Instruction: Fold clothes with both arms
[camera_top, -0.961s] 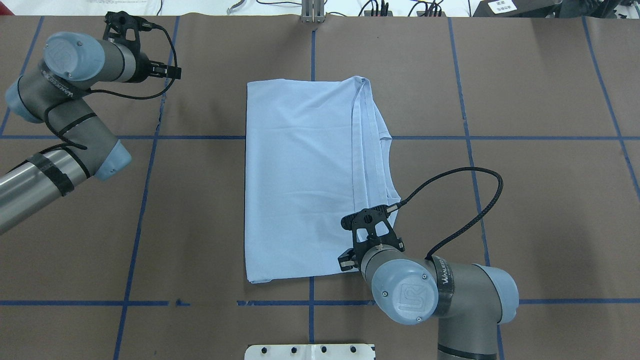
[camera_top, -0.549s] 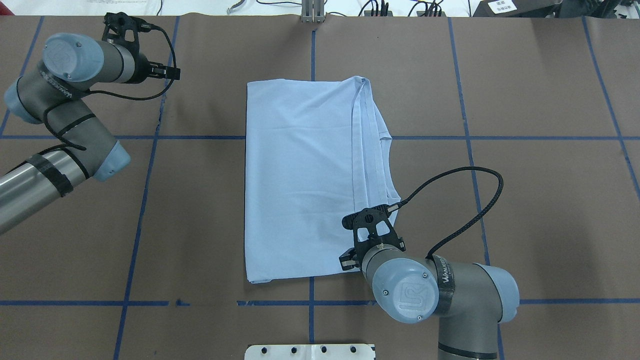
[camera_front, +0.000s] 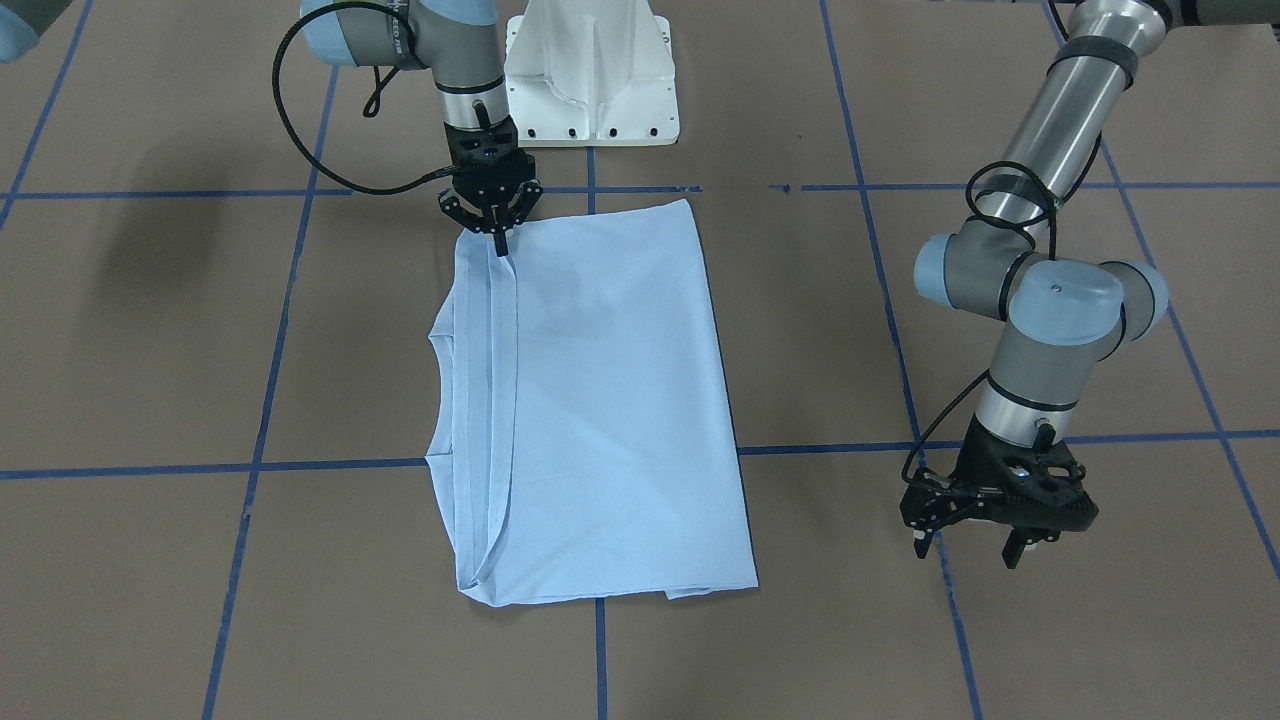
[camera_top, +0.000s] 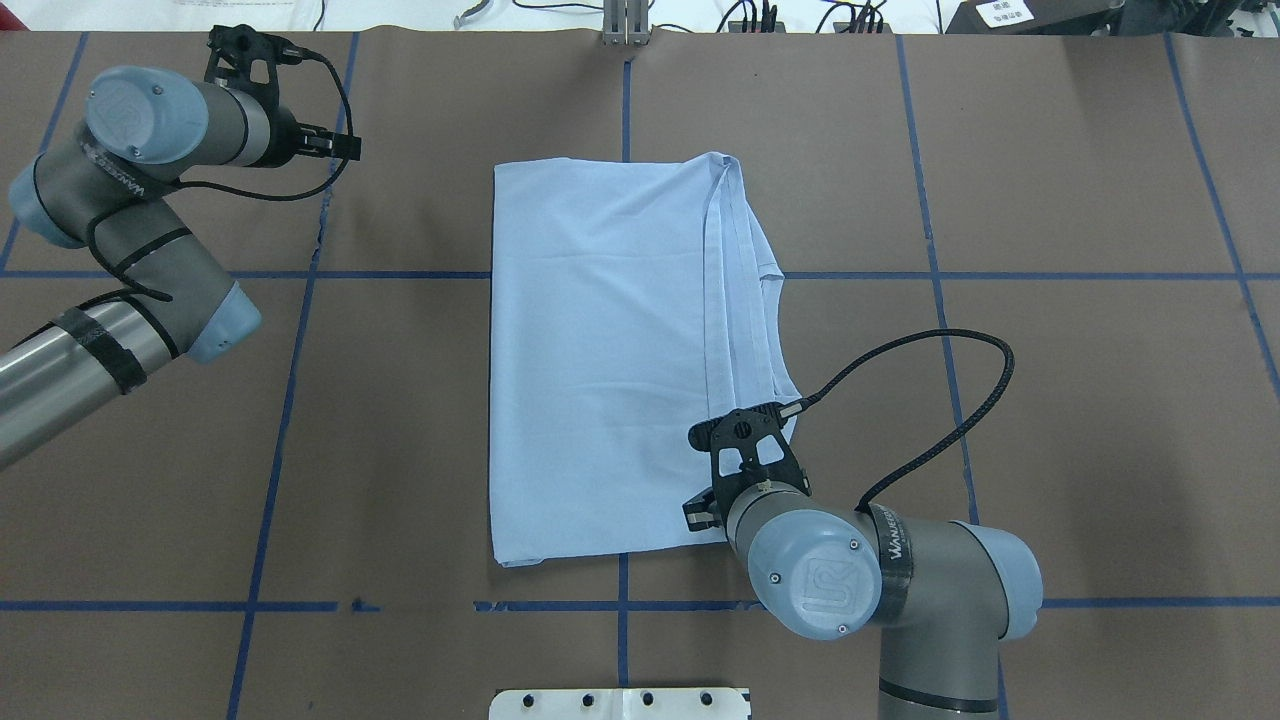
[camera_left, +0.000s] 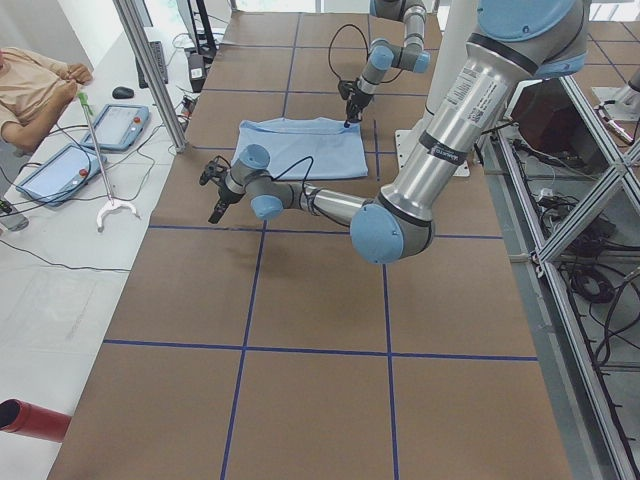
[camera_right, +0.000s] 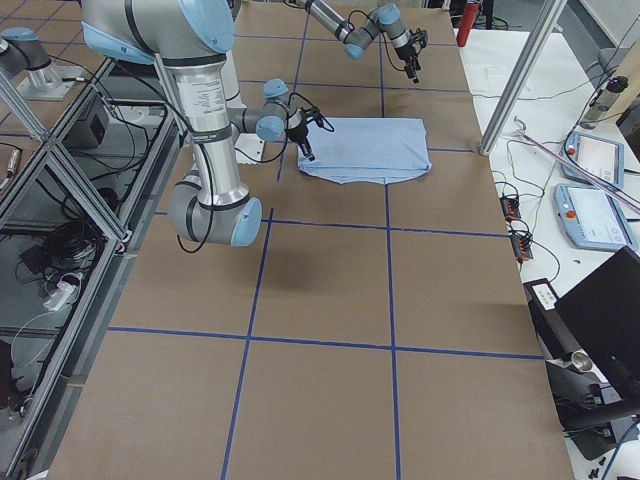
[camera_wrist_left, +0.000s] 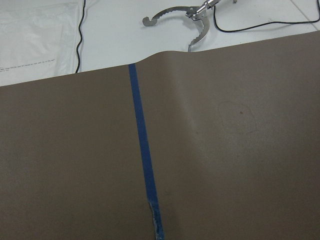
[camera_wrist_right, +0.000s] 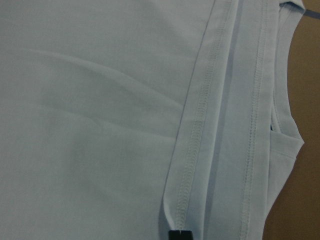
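The light blue T-shirt (camera_top: 600, 350) lies flat on the brown table, folded into a tall rectangle (camera_front: 610, 400). Its doubled hem strips and sleeve edges run along the side toward my right arm. My right gripper (camera_front: 498, 240) points down at the shirt's corner nearest the robot base, shut on the stitched hem. In the right wrist view the hem (camera_wrist_right: 192, 165) runs into the dark fingertip (camera_wrist_right: 180, 234) at the bottom edge. My left gripper (camera_front: 972, 548) hovers open over bare table, well clear of the shirt, with nothing between its fingers. It also shows at the far left (camera_top: 338, 143).
The white pedestal base (camera_front: 590, 80) stands at the table's robot-side edge. Blue tape lines (camera_top: 625, 275) grid the brown surface. A metal tong tool (camera_wrist_left: 185, 17) lies beyond the far edge. A person (camera_left: 30, 85) sits at a side table with tablets (camera_left: 120, 122).
My right arm's wrist and elbow have shifted slightly to the right, and its cable loop moved with them. The shirt and the left arm look unchanged.
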